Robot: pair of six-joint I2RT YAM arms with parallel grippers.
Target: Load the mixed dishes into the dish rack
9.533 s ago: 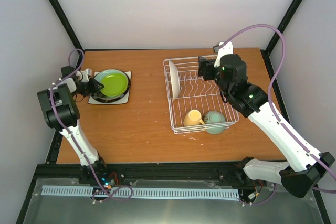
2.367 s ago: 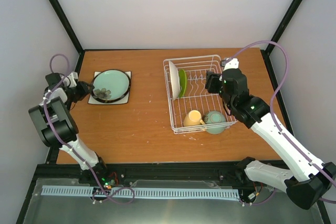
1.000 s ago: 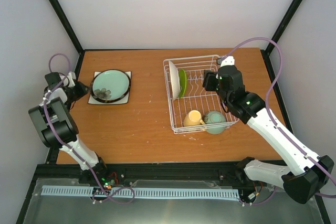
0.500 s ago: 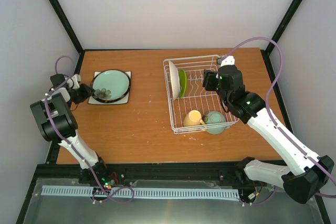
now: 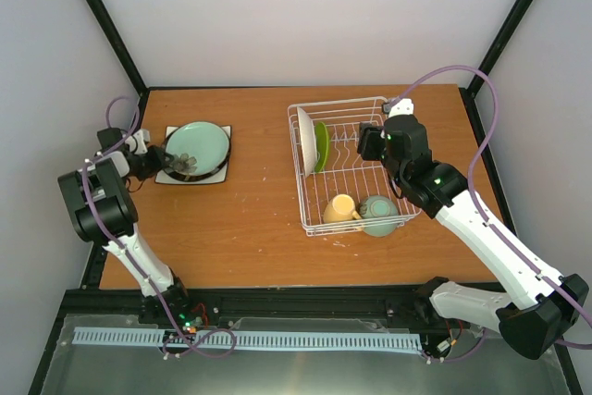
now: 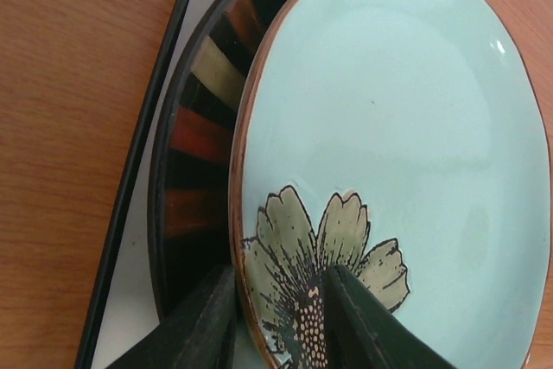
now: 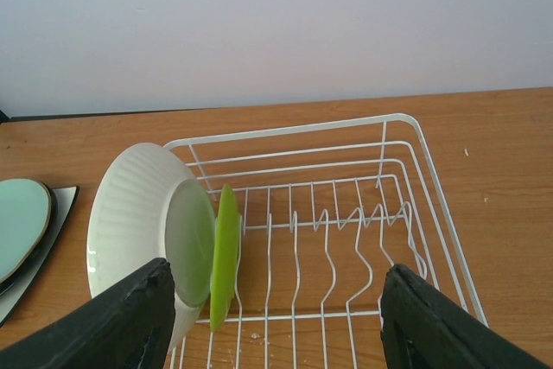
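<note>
the left arm (image 5: 97,205) stood folded tight, its upper link rising from the near-edge base to a high elbow. its short forearm pointed off to the right, with the wrist held low. the left jaws were set at a narrow gap on the rim of the pale green plate (image 6: 406,127), one of the fingers (image 6: 363,330) on its face and the other beneath. the right arm (image 5: 481,228) stretched long from its base, up and leftward, wrist tipped forward and down. the right jaws stood spread wide with nothing between them.

In rack (image 5: 356,182): lime plate (image 5: 321,147) upright; pale plate (image 5: 196,145) outside, stacked.
</note>
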